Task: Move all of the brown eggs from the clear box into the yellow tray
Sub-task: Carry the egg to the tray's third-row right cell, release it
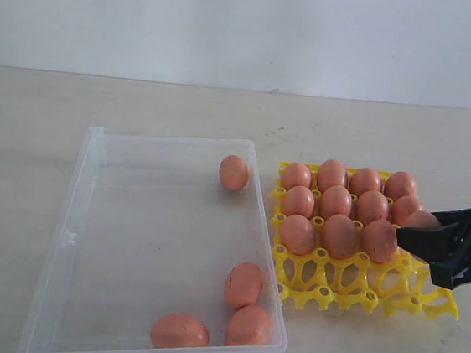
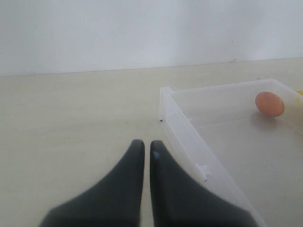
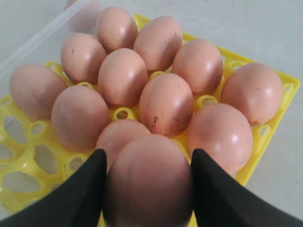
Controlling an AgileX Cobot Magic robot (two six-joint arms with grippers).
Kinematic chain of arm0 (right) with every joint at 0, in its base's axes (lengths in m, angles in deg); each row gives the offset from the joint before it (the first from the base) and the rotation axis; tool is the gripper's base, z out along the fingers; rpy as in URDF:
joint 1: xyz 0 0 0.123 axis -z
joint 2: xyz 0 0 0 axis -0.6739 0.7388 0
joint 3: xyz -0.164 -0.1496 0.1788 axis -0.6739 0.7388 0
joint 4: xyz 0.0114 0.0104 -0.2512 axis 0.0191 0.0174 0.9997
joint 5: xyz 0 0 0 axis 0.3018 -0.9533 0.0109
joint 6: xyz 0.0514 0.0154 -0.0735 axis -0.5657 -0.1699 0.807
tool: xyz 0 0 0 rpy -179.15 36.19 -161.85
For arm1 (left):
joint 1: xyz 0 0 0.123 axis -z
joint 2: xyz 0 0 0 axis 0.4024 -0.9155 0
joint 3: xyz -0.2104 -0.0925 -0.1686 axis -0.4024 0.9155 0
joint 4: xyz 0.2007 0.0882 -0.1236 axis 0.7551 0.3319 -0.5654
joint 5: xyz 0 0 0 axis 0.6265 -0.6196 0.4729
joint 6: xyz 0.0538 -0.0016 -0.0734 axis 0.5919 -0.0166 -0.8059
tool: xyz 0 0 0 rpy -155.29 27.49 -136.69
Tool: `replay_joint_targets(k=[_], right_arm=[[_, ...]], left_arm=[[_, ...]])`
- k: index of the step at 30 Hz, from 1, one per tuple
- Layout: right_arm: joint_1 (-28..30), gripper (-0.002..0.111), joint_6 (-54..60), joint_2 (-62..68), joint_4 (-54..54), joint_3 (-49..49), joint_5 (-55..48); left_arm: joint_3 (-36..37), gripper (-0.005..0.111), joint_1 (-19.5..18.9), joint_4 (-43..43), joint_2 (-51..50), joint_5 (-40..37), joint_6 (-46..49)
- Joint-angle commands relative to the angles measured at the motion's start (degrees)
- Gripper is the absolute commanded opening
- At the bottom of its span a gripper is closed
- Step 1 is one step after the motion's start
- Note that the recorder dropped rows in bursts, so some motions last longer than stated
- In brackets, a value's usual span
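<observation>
brown eggs [image 1: 335, 202] smooth and matt, yellow tray [image 1: 321, 299] glossy plastic, clear box [image 1: 172, 136] plastic, table [image 1: 39, 122] matt

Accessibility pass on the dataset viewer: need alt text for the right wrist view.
A brown egg fills the foreground, gripped between two black fingers over a yellow tray. The tray's cups beyond it are packed with more brown eggs, and the wall of the clear box shows at the edge of the frame.

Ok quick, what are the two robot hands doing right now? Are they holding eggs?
Left gripper: closed, holding nothing.
Right gripper: closed around a brown egg.
</observation>
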Motion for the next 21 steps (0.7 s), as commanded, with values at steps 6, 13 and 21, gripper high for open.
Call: replay_joint_targets(k=[6,13,21], right_arm=[[0.43,0.0,1.65,0.5,-8.43,-0.14,-0.23],[0.43,0.023,1.65,0.5,-6.71,-0.14,-0.32],[0.43,0.029,1.41,0.5,-7.0,-0.14,-0.32]], left_arm=[[0.23,0.004,0.31,0.1,0.12,0.41,0.03],[0.23,0.004,0.31,0.1,0.12,0.41,0.03],[0.23,0.004,0.31,0.1,0.12,0.41,0.03]])
